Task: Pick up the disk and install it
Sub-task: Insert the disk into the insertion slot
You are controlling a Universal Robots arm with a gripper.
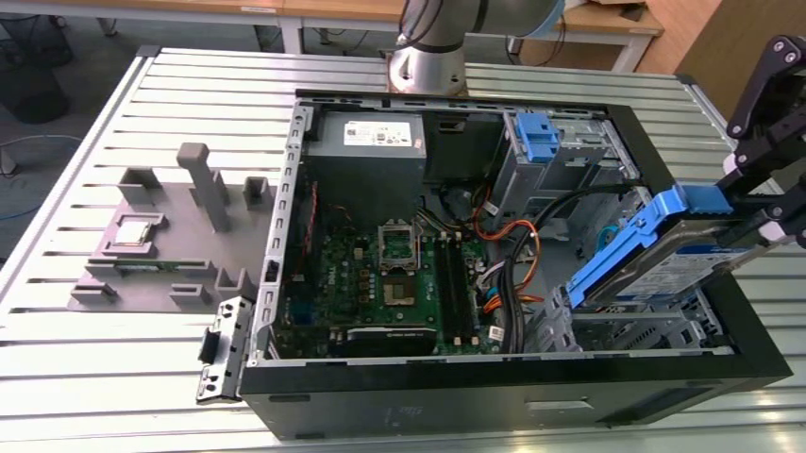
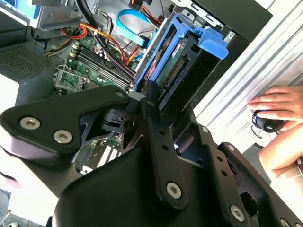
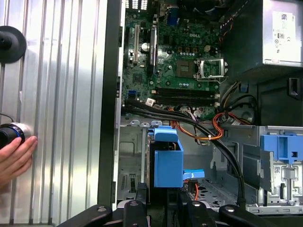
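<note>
The disk (image 1: 662,253), a silver drive in a blue plastic carrier, hangs tilted above the drive bay (image 1: 636,330) at the open computer case's near corner on the exterior view's right. My gripper (image 1: 746,225) is shut on its outer end, coming in from beyond the case's edge. In the second wrist view the disk (image 2: 176,60) points away from the black fingers (image 2: 151,97) toward the case interior. In the first wrist view the blue carrier (image 3: 167,161) stands straight ahead of my gripper (image 3: 163,193), over the metal bay floor.
Inside the case (image 1: 504,373) lie the motherboard (image 1: 391,274), a bundle of cables (image 1: 529,245), a grey power-supply box (image 1: 368,137) and a blue latch piece (image 1: 537,137). A grey fixture (image 1: 176,236) stands on the slatted table. A person's hand (image 2: 277,101) rests beside the case.
</note>
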